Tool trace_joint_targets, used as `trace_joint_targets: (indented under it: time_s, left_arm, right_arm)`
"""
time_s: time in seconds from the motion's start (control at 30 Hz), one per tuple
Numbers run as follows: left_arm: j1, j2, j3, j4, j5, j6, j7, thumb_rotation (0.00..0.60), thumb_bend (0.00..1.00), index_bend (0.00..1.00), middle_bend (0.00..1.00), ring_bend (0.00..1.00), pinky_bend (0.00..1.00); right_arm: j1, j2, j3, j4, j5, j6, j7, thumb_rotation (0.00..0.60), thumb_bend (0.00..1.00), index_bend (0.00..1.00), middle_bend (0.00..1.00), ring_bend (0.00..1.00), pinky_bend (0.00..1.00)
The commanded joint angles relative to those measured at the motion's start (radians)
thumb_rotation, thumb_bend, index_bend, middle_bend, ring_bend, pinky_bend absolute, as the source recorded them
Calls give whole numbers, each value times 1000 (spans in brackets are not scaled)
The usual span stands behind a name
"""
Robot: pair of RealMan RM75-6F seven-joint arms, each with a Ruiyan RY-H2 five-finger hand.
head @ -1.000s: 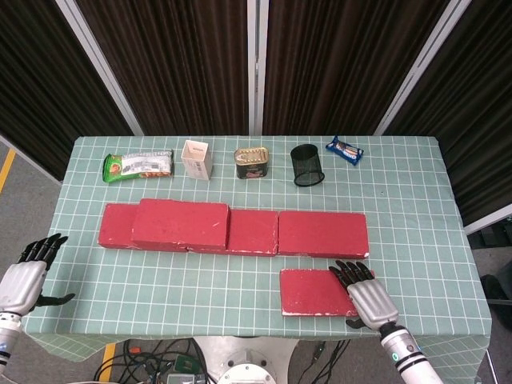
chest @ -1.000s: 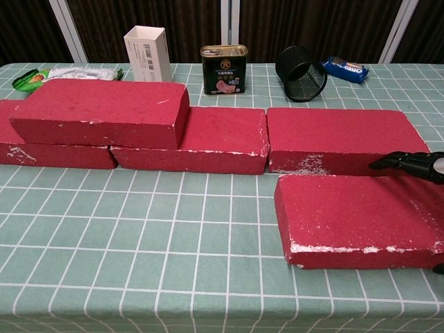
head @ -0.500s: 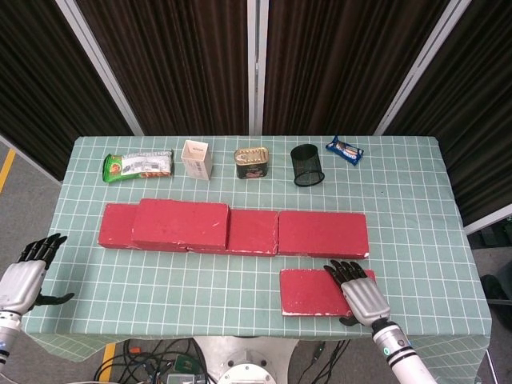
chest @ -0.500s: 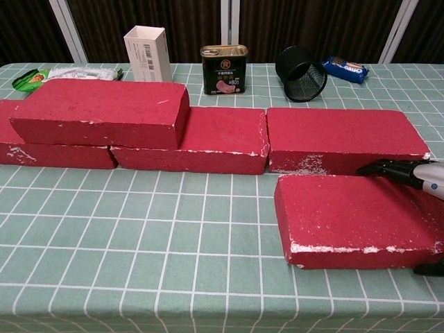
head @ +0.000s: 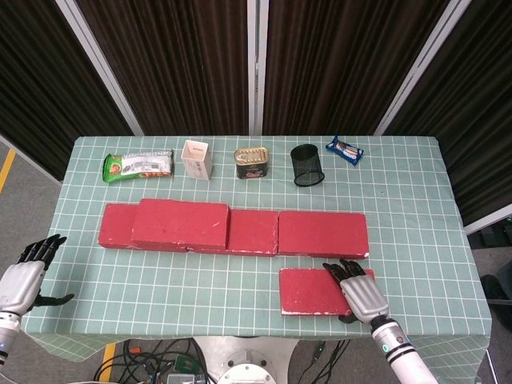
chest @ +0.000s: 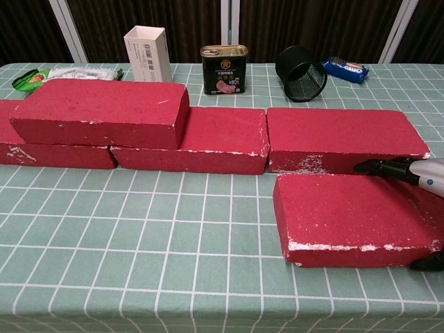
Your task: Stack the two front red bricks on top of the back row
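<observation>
Three red bricks form the back row: left [head: 114,225], middle [head: 253,232], right [head: 323,234] [chest: 343,139]. Another red brick [head: 181,223] [chest: 100,113] lies stacked over the left and middle ones. One front red brick [head: 314,291] [chest: 350,218] lies flat before the right back brick. My right hand [head: 362,293] clasps its right end, fingers [chest: 388,168] across the far top edge and thumb at the near side. Off the table's left edge, my left hand [head: 24,279] hangs with its fingers apart, holding nothing.
Along the back stand a green snack bag [head: 138,165], a white box [head: 196,159], a tin can [head: 251,162], a black mesh cup [head: 307,165] and a blue packet [head: 344,150]. The table's front edge is close in front of the front brick.
My right hand has slid left and further over the front brick's right end, and the brick has shifted slightly left. The left hand has barely moved.
</observation>
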Motion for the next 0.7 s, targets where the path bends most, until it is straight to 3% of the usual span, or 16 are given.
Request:
trace_joint_targets:
  time_s: [0.03, 0.2, 0.4, 0.5, 0.7]
  left_arm:
    - [1, 4, -1, -2, 2, -7, -5, 600, 3, 0, 0, 0, 0]
    - [4, 5, -5, -4, 6, -15, -6, 600, 3, 0, 0, 0, 0]
    - [12, 8, -9, -9, 17, -10, -4, 600, 3, 0, 0, 0, 0]
    - [15, 9, -11, -10, 21, -10, -8, 600, 3, 0, 0, 0, 0]
    - [25, -3, -24, 8, 52, 26, -16, 600, 4, 0, 0, 0, 0]
  right_arm:
    - [-1, 4, -4, -1, -9, 6, 8, 600, 2, 12, 198, 105, 191]
    - [-2, 16, -9, -9, -31, 17, 29, 600, 9, 78, 248, 153, 244]
    - [-14, 76, -14, -74, -131, 71, 68, 600, 10, 88, 251, 156, 248]
    - [-2, 118, 25, -108, -153, 101, 73, 600, 11, 88, 250, 155, 248]
    - [109, 145, 178, -79, -36, 39, 84, 600, 11, 86, 245, 156, 250]
